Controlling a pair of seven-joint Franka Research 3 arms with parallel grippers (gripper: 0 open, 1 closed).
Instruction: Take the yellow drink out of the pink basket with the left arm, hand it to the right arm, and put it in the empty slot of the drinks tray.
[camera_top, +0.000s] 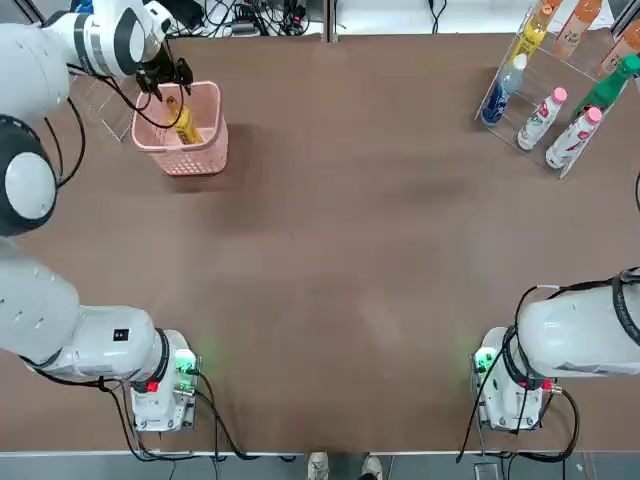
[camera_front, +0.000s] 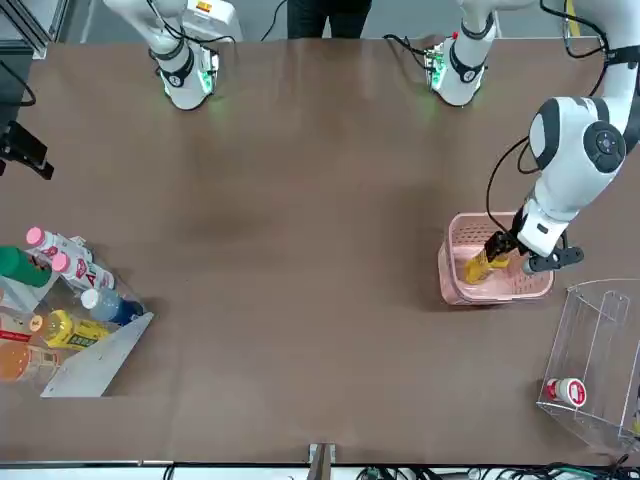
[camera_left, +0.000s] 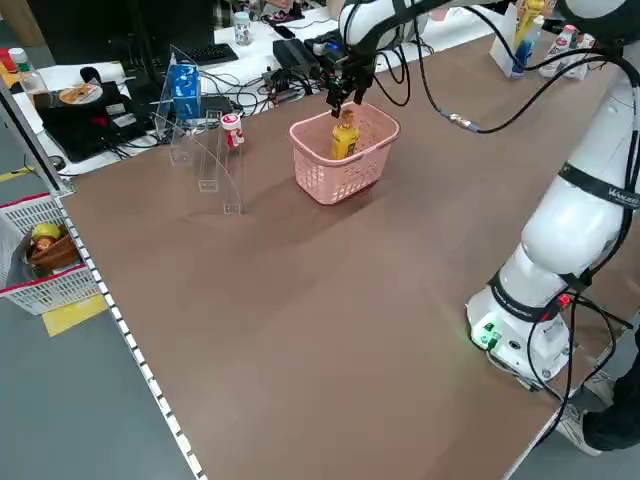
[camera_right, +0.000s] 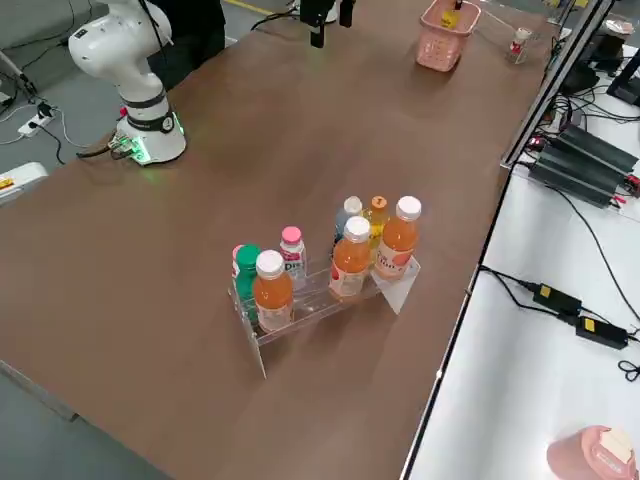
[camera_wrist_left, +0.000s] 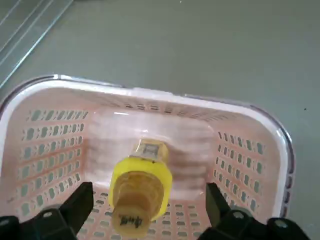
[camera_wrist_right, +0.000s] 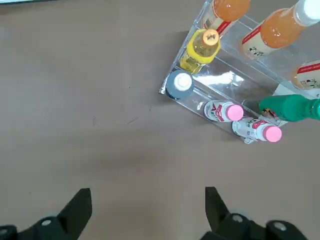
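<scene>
The pink basket (camera_top: 214, 141) (camera_wrist_left: 250, 150) stands at the table's far left. The yellow drink (camera_top: 184, 122) (camera_wrist_left: 140, 187) leans inside it, cap up. My left gripper (camera_top: 165, 75) (camera_wrist_left: 148, 189) hangs just over the basket, open, one finger on each side of the cap without touching it. My right gripper (camera_wrist_right: 146, 195) is open and holds nothing, high above the table short of the drinks tray (camera_top: 560, 95) (camera_wrist_right: 175, 75). The tray's middle lane has a bare acrylic stretch, the empty slot (camera_top: 560, 70) (camera_wrist_right: 227, 80), between an orange bottle and a pink-capped one.
A clear acrylic stand (camera_front: 600, 340) with a small red-capped bottle (camera_front: 568, 391) sits beside the basket toward the table's edge. The tray holds several bottles, among them a paler yellow one (camera_wrist_right: 200, 50). Cables and boxes lie past the far edge.
</scene>
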